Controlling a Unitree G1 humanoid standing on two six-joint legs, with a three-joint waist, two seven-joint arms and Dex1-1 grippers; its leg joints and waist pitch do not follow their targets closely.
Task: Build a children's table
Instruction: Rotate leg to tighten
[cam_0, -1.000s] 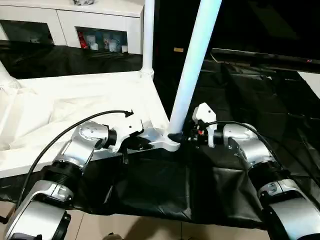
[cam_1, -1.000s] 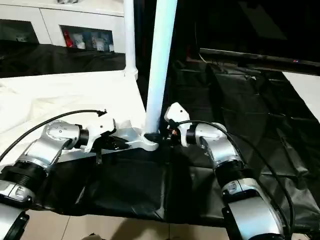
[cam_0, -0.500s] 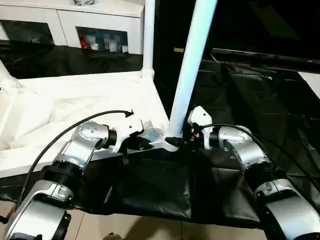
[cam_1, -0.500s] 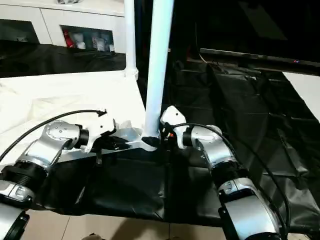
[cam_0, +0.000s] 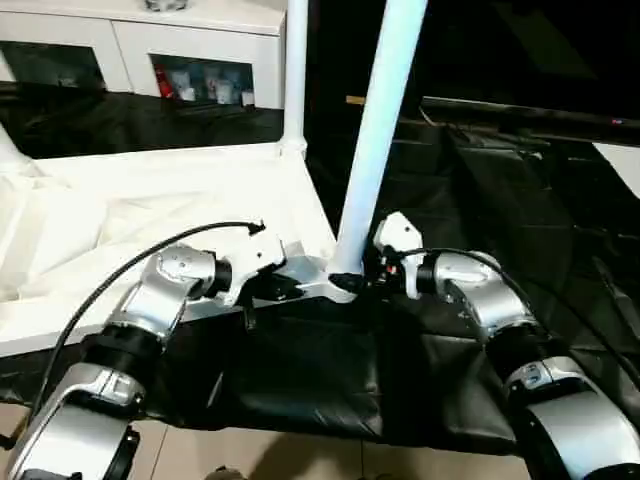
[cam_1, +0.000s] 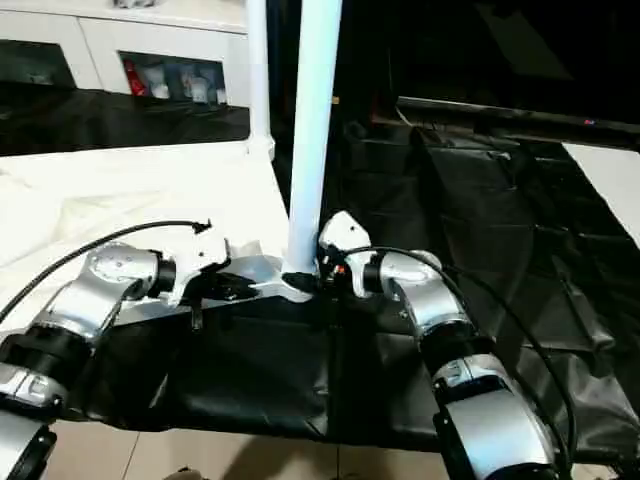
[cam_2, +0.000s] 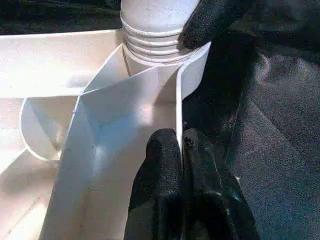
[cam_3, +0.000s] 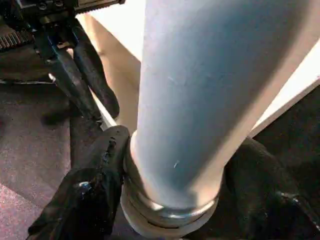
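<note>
The white table top (cam_0: 150, 215) lies upside down across the left half of the left eye view, on black sheeting (cam_0: 480, 200) that covers a work table. Its near right corner sits at the centre of the frame. A white tapered leg (cam_0: 375, 130) rises from that corner socket, leaning slightly right toward the top edge. A second leg (cam_0: 296, 70) stands upright at the far right corner, in the upper middle.

The left gripper (cam_2: 181, 150), lower centre of its wrist view, is pinched tight on the thin side wall of the table top just beside the socket, one black finger (cam_2: 160, 165) on each face of the wall. The right gripper (cam_3: 175, 200) grasps the threaded base of the near leg, its fingers (cam_3: 90, 195) pressed against either side of the tube.

A white glass-door cabinet (cam_0: 150, 60) stands along the upper left.
</note>
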